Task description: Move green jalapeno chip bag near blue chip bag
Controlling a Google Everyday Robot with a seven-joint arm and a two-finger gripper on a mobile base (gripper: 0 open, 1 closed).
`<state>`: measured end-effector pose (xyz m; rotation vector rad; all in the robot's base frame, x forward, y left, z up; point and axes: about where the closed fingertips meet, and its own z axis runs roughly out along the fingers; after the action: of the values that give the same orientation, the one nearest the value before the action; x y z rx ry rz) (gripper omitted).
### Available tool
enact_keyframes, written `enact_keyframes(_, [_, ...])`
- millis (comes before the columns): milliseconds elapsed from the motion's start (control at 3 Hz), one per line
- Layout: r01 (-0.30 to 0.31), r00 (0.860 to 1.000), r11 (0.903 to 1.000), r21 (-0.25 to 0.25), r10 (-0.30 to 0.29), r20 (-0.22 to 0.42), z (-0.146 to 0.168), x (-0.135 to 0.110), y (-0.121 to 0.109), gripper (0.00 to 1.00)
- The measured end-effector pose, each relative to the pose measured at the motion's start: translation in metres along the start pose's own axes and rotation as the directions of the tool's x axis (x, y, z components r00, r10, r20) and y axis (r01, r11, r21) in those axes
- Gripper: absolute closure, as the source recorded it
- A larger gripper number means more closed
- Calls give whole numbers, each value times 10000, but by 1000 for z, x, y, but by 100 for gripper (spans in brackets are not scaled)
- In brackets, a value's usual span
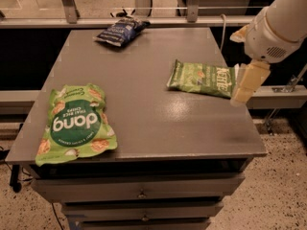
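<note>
The green jalapeno chip bag (pixel 202 78) is olive green with white "Kettle" lettering and lies flat on the right side of the grey table (pixel 144 109). The blue chip bag (pixel 120 30) is dark navy and lies at the table's far edge, left of centre. My gripper (pixel 248 84) hangs from the white arm (pixel 278 28) at the table's right edge. It is right beside the right end of the olive-green bag and slightly above it.
A larger bright green "dang" bag (pixel 74 122) lies on the front left of the table. Drawers (pixel 141 193) sit under the tabletop. A rail with posts (pixel 144 19) runs behind the far edge.
</note>
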<state>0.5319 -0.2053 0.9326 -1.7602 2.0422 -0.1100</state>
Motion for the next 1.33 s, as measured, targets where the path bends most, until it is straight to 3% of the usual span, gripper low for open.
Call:
enact_keyframes(333, [-601,9971,9979,-224,611,463,44,4,-20,0])
enact_keyframes(1000, [-1880,9730,9789,-796,1967,1211,115,6,-45,0])
enact_keyframes(1333, [-2285,9607,9678,-1054,2417,1364,134,3,-52,18])
